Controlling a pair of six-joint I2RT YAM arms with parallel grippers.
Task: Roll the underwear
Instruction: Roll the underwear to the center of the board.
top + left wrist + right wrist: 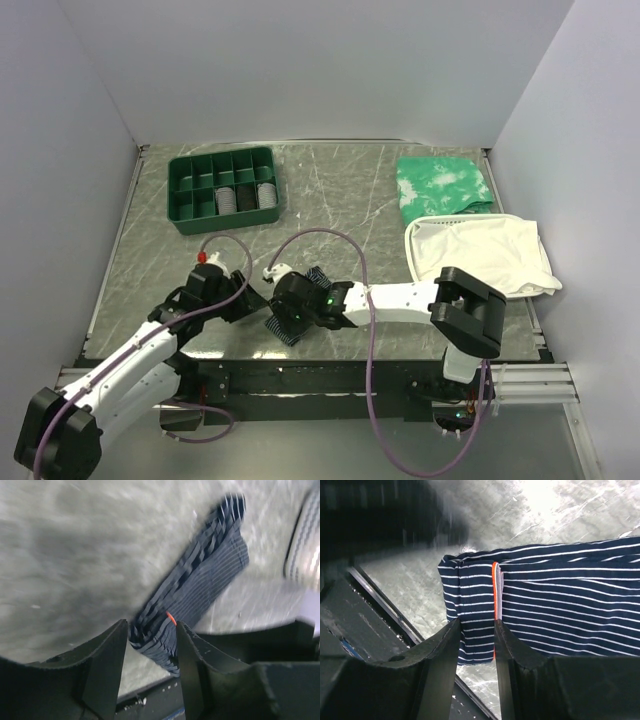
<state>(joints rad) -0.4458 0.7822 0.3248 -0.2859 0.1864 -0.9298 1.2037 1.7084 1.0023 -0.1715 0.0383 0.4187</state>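
Top view: green tray (pixel 181 214), far left, holds three rolled garments (pixel 247 198) in its near row. The underwear (pixel 283 328) is near centre.
Left wrist: left gripper (pixel 150 625) straddles the underwear's end; contact cannot be told.
Right wrist: right gripper (pixel 476 624) is part open over its striped edge.

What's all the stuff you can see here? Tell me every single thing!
underwear: one, navy with thin white stripes, near middle of the table, between the claws
tray: one, green, many compartments, far left
rolls: three, two pale striped and one dark, in the tray's near row
mottled cloth: one, green and white, far right
white cloth: one, white, right side, just nearer than the mottled cloth
table: one, dark grey, scratched
cables: two, purple, along the arms
left claw: one, black, underwear showing between its fingers
right claw: one, black, underwear showing between its fingers
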